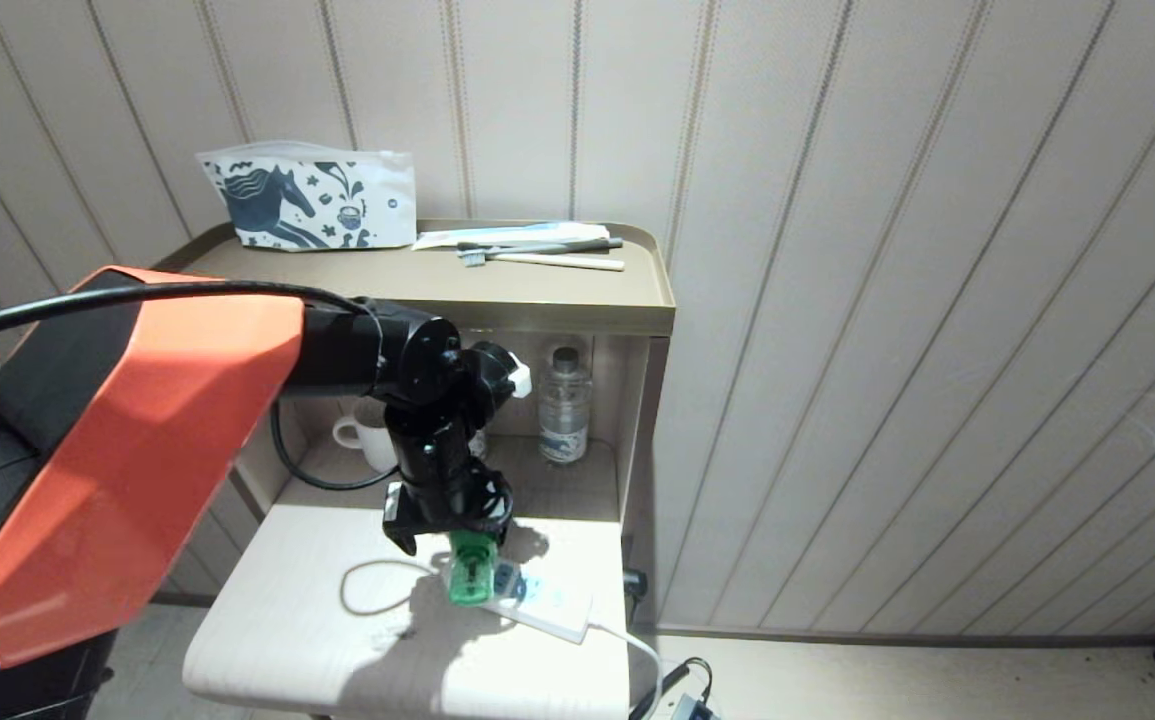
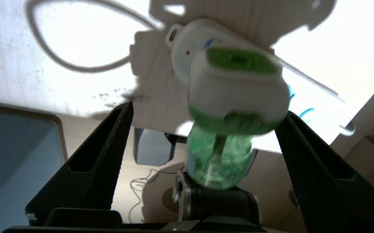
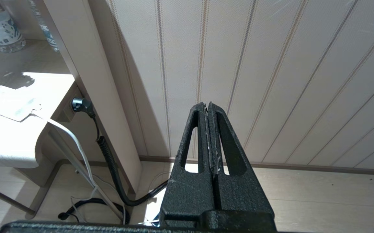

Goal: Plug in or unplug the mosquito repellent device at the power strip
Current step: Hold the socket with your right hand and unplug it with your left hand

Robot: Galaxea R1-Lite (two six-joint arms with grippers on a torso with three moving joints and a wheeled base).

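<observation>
- Head view: the mosquito repellent device (image 1: 470,578) sits on the left end of the power strip (image 1: 547,604), which lies on the pale lower table (image 1: 287,630). The left gripper (image 1: 447,528) hangs right above the device. A printed pouch (image 1: 312,200) with a dark-blue horse drawing stands on the cabinet top (image 1: 557,300) beside a toothbrush (image 1: 537,245); no words on it can be read. In the shelf behind stand a white mug (image 1: 362,440) and a water bottle (image 1: 564,405), its label too small to read.
- Left wrist view: the fingers (image 2: 104,155) show, spread wide. The device (image 2: 235,106) lies between them, its white-and-green head close against one finger and clear of the other, the green bottle toward the wrist. Whether that finger touches it I cannot tell. The strip (image 2: 190,45) lies beyond, with its looping white cord (image 2: 76,66).
- Right wrist view: the right gripper (image 3: 208,108) is clenched on nothing, beside the panelled wall (image 3: 271,64). This view shows a black cable (image 3: 109,161) running to the floor.
</observation>
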